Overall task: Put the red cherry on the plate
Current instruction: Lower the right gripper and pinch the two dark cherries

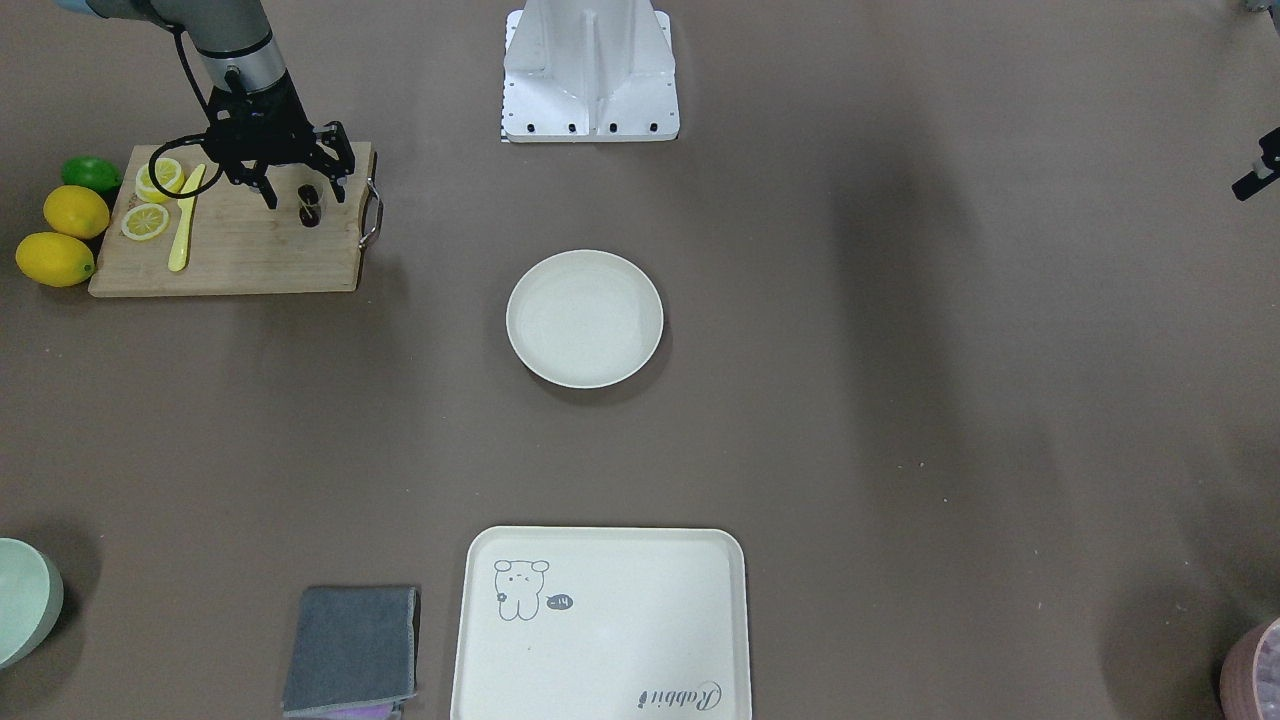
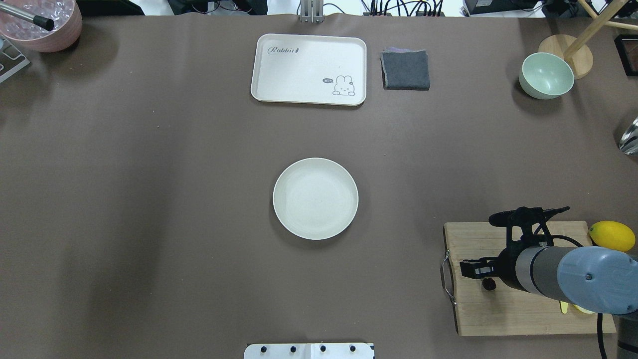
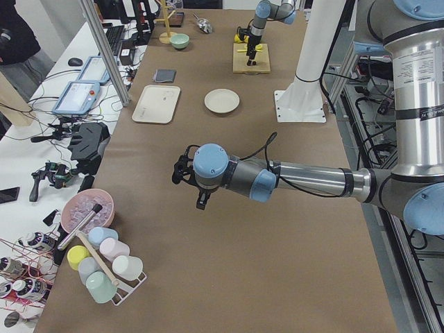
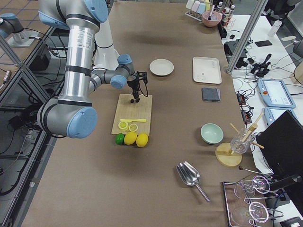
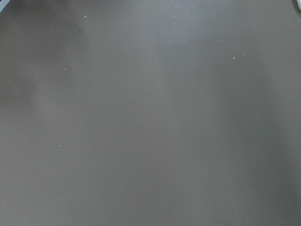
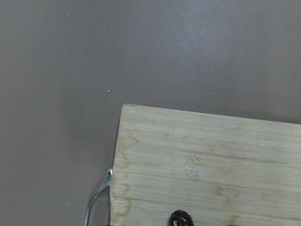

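Note:
The red cherry [image 1: 310, 206], a tiny dark pair, lies on the wooden cutting board [image 1: 250, 255] near its handle end. It also shows as a dark dot in the overhead view [image 2: 489, 284] and at the bottom edge of the right wrist view [image 6: 181, 219]. My right gripper [image 1: 305, 192] hangs open just above it, one finger on each side, holding nothing. The off-white plate [image 1: 585, 318] sits empty mid-table, well away from the board. My left gripper [image 3: 201, 200] hovers over bare cloth far down the table; it is open.
On the board lie lemon slices [image 1: 147, 221] and a yellow knife [image 1: 184, 222]. Two lemons [image 1: 56, 258] and a lime [image 1: 92, 174] sit beside it. A rabbit tray [image 1: 600, 625], grey cloth [image 1: 352, 650] and green bowl [image 1: 22, 600] line the far side.

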Robot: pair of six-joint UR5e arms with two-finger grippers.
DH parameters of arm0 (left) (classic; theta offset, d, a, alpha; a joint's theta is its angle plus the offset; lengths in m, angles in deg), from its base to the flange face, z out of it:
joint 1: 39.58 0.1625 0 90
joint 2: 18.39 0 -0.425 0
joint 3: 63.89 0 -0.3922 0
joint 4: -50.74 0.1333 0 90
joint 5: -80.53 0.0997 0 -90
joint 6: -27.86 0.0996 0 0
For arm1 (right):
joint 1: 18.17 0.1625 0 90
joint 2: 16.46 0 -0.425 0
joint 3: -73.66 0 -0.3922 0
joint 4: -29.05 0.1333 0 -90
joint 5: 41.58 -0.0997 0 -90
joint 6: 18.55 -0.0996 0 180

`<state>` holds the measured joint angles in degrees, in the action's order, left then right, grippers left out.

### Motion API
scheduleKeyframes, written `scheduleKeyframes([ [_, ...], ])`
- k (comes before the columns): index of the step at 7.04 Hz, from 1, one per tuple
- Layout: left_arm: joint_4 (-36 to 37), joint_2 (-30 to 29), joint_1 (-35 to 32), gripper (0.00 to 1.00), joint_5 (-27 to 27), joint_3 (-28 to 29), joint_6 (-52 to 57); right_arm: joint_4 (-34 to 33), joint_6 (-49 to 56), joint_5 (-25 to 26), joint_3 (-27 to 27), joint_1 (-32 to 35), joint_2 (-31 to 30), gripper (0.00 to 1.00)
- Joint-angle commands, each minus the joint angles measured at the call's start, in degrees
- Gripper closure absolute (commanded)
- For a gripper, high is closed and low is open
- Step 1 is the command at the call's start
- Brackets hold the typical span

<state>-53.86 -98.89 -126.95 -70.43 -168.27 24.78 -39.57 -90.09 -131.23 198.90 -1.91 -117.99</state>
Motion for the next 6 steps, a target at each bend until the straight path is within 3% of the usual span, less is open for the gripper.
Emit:
scheduleKeyframes([
  [1, 0.0, 0.3, 0.0, 0.02, -0.1, -0.2, 0.0, 0.0, -0.1, 1.7, 0.0, -1.4, -0.7, 0.29],
  [6, 0.0, 0.1, 0.0, 0.02, -0.1, -0.5, 0.0, -0.1, -0.1, 1.6, 0.0, -1.6, 0.2, 1.0],
])
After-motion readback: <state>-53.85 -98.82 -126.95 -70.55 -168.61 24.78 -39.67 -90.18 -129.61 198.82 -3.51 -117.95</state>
